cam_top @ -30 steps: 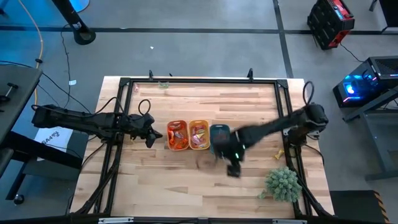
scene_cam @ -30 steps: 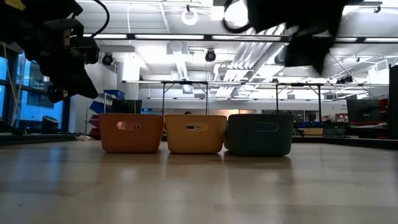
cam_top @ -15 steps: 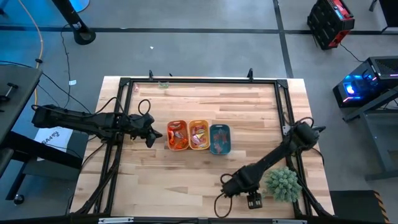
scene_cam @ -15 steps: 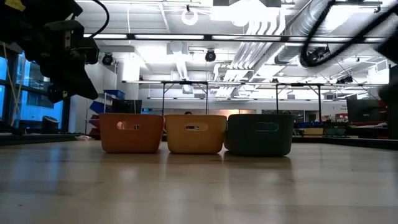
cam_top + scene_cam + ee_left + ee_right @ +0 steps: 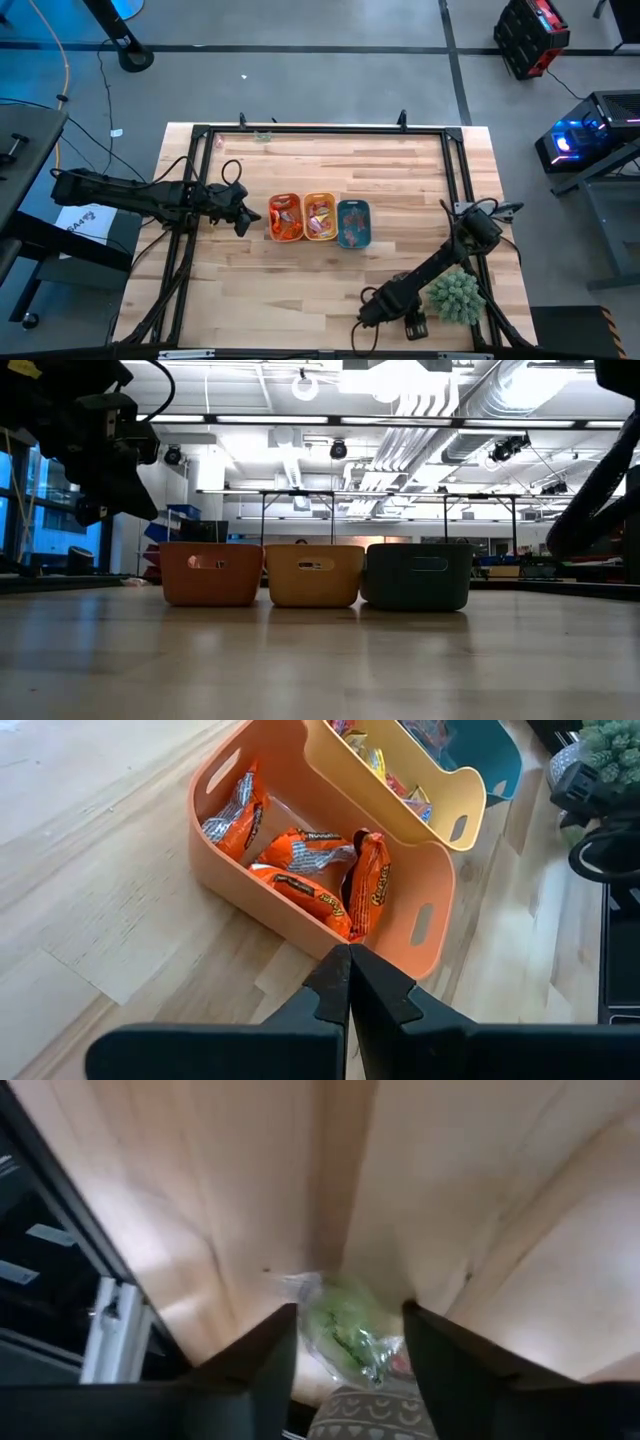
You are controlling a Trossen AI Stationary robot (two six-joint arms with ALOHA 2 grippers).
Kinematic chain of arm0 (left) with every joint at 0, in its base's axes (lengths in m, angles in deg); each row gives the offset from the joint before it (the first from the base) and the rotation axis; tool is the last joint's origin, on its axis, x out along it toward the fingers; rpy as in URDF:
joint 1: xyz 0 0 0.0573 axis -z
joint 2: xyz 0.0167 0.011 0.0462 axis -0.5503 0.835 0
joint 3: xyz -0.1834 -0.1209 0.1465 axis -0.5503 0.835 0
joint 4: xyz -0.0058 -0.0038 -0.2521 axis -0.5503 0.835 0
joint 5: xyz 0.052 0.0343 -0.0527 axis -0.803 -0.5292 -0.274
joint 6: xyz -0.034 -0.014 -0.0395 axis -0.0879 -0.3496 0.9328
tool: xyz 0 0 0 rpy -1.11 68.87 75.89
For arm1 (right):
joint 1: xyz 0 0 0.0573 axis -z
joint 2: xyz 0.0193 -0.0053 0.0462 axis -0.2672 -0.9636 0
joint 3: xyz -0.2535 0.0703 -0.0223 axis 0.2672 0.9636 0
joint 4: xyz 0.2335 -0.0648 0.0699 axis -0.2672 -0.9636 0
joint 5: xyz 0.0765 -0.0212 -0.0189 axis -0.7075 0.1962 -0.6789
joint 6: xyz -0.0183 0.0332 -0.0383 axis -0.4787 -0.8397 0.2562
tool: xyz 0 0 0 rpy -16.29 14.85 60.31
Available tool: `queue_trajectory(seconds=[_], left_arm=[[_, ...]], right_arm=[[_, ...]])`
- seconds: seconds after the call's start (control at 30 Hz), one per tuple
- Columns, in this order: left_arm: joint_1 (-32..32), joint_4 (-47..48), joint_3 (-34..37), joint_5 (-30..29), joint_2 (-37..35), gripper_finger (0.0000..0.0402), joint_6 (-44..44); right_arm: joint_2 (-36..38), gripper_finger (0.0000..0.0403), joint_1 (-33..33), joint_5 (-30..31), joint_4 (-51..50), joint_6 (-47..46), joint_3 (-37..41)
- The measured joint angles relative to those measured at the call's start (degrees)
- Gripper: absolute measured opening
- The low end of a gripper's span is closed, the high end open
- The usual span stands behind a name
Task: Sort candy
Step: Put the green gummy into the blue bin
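Note:
Three oblong trays stand in a row mid-table: orange tray (image 5: 285, 217), yellow tray (image 5: 320, 217), teal tray (image 5: 354, 222), each holding wrapped candy. Orange-wrapped candy (image 5: 310, 870) lies in the orange tray. My left gripper (image 5: 240, 216) hovers shut just left of the orange tray. My right gripper (image 5: 412, 326) is at the table's near edge, right of the middle, pointing down and open. In the right wrist view its fingers stand on either side of a green-wrapped candy (image 5: 345, 1335) that lies flat on the wood.
A spiky green plant ball (image 5: 455, 295) sits close to the right of my right gripper, near the table's near right corner. The black table frame (image 5: 320, 130) runs round the edges. Bare wood (image 5: 290, 290) lies between the trays and the near edge.
My right arm has swung away from the teal tray toward the table's near edge, most of it in the first half second, and has come down over the green-wrapped candy beside the plant ball. The left arm and the trays have stayed put.

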Motion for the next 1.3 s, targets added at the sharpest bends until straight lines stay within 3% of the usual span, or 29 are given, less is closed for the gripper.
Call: queue_trajectory(seconds=[0.23, 0.43, 0.6, 0.8, 0.93, 1.07, 1.17, 1.3], left_arm=[[0.0, 0.11, -0.51, 0.14, -0.67, 0.0, -0.1], [0.0, 2.09, -4.63, 0.72, -2.59, 0.0, -6.18], [0.02, 6.2, -9.2, -1.51, -3.61, 0.0, -11.14], [0.0, 8.22, -14.62, -5.35, -3.89, 0.0, -15.54], [-0.16, 8.39, -17.92, -10.46, -3.86, 0.0, -20.44], [-3.08, 8.52, -21.19, -18.49, -3.21, 0.0, -23.22], [-6.85, 9.45, -23.81, -19.14, -1.91, 0.001, -25.45], [-11.55, 11.55, -26.03, -15.8, 1.63, 0.004, -26.92]], right_arm=[[-0.08, 0.0018, 0.79, 5.81, -0.73, 2.32, 0.16], [2.77, 0.0008, 4.35, 11.59, -1.06, 7.38, -0.06], [10.02, 0.0004, 10.48, 29.44, -1.75, 10.29, -0.04], [21.72, 0.0002, 21.7, 40.83, -3.52, 9.03, -1.87], [27.44, 0.0001, 28.86, 38.94, 5.34, 6.03, -1.37], [27.35, 0.0004, 34.46, 35.19, 11.05, 1.86, 0.28], [26.53, 0.0016, 36.09, 33.74, 13.39, -0.4, 1.4], [24.89, 0.0058, 37.02, 32.4, 13.59, -1.42, 1.63]])
